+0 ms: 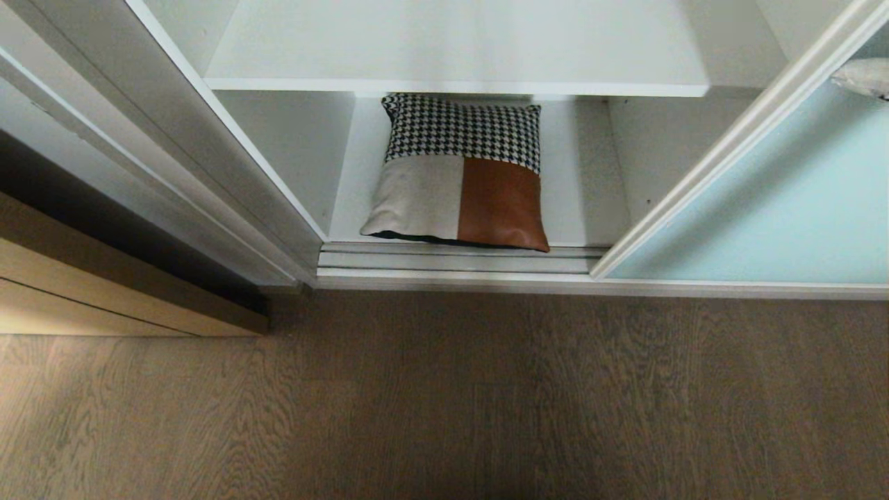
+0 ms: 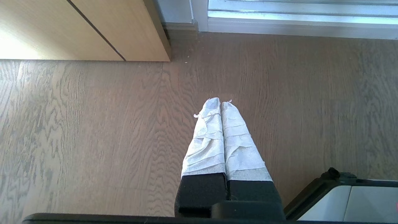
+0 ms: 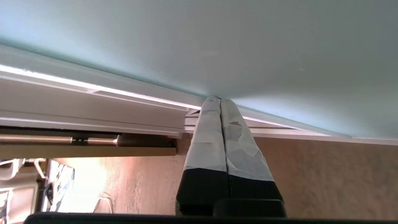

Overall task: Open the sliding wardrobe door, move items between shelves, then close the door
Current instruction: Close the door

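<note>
brown wood-grain floor (image 1: 444,403) fills the near part of the head view, the left arm not showing there. beyond it runs a silver-white bottom track (image 1: 458,262) of the wardrobe. past the track, a square cushion (image 1: 462,177) with a black-and-white houndstooth top band, a beige panel and a rust-orange leather-like panel lies flat on the white laminate bottom shelf (image 1: 597,208), its front edge close to the track. a second plain white shelf board (image 1: 458,48) spans above it, bare where visible. frosted pale aqua sliding wardrobe door (image 1: 778,208) with thin silver-white frame stands pushed to the right, leaving the cushion's compartment uncovered. tan wooden cabinet panel (image 1: 104,292) sits at far left. the right gripper's white-wrapped fingertips show at the right edge.

left gripper (image 2: 221,102): points level over the floor, hanging clear above it, white-wrapped fingers pressed together, nothing between them. tan panel and track lie well ahead of it.

right gripper (image 3: 216,99): arm reached toward the aqua door, fingers pressed flat together, holding nothing. tips lie at the seam where glass meets the door's frame; cannot tell whether they touch.
</note>
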